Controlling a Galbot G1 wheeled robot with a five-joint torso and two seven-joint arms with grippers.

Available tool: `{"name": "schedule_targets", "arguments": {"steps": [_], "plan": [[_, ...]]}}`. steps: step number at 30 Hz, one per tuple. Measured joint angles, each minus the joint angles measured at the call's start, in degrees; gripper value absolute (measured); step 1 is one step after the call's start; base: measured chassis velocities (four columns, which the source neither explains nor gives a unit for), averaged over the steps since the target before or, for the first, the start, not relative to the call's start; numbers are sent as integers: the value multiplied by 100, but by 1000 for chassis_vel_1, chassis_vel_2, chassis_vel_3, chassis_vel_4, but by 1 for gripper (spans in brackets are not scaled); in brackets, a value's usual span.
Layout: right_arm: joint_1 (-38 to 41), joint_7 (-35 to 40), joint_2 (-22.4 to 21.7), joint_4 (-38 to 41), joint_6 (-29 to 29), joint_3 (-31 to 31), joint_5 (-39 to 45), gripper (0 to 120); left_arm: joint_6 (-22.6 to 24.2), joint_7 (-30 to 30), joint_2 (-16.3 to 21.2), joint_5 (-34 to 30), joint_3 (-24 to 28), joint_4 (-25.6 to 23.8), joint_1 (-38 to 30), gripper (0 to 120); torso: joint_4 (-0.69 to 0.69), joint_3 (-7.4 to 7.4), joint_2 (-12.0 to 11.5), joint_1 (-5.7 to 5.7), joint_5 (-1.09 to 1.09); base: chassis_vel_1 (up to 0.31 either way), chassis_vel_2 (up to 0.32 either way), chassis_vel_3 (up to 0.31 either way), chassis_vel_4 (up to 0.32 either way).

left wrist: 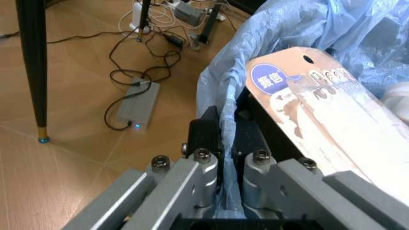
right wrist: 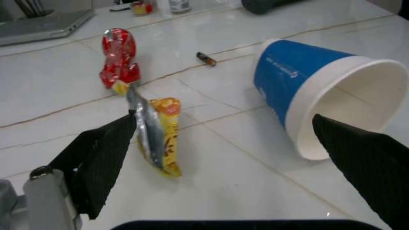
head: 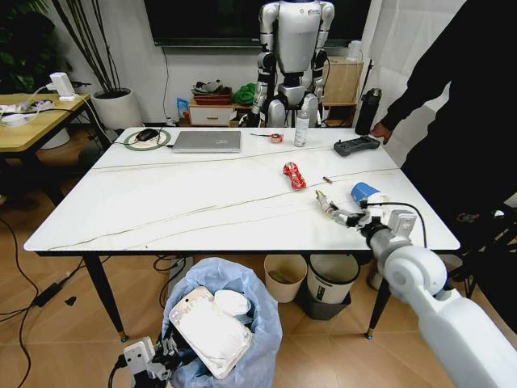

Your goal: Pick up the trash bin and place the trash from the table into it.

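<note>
Left tool (left wrist: 225, 160) low at floor level in front of the tabletop (head: 186, 202), fingers closed on the blue bag rim of the trash bin (head: 242, 287); bin body hidden under the liner. Flat white pouch (head: 212, 333) and tissue (head: 232, 302) lie inside. Right tool (right wrist: 223, 158) over the tabletop's right front, fingers spread wide, gripping nothing. Yellowish wrapper (right wrist: 163, 136) just beside one finger (right wrist: 102, 160); contact unclear. Blue-and-white cup (right wrist: 319, 96) on its side just beyond the right finger. Red wrapper (right wrist: 119, 57) beyond
</note>
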Motion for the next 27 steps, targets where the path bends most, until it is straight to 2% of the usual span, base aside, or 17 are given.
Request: {"name": "schedule_targets", "arguments": {"steps": [7,16,20,21,23,27], "plan": [[105,-365,-57,-399,133,226,173,100,0,0,-31,17,-11,-5,18,0,0,0,0,0,0,0,0,0,0],[277,-887,-78,-969,502,221,225,100,1,1,-42,22,-34,-6,28,0,0,0,0,0,-1,0,0,0,0],[446,-1118,-57,-1346,704,197,229,87,2,1,-42,22,-41,-31,42,0,1,0,0,0,0,0,0,0,0],[475,-1162,-57,-1396,731,198,251,81,2,1,-41,21,-47,-44,50,0,1,0,0,0,0,0,0,0,0],[485,-1181,-58,-1406,736,199,262,79,2,1,-40,20,-49,-49,53,0,0,0,0,0,0,0,0,0,0],[500,-1235,-69,-1411,742,204,297,62,2,1,-30,17,-56,-51,58,0,0,0,0,0,-2,0,0,0,0]]}}
